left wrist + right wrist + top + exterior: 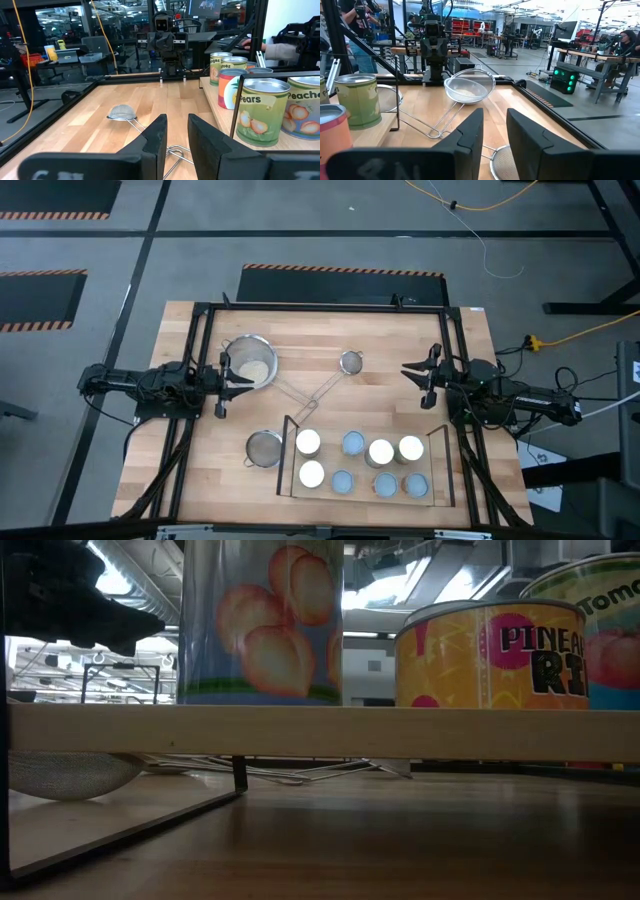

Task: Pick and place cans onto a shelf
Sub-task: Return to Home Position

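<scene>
The robot has two long, thin arms. The left arm (pixel 140 383) and the right arm (pixel 520 398) are both black, built from round tubes and chunky joints. Thin black cables (pixel 566 378) loop beside them. Each arm ends in a tool with two fingers. The left tool (pixel 176 122) has wide, flat, dark fingers (pixel 156 142) with slanted tips and smooth sides. The right tool (pixel 494 117) looks just the same. Seen from above, each tool looks like a small black fork.
</scene>
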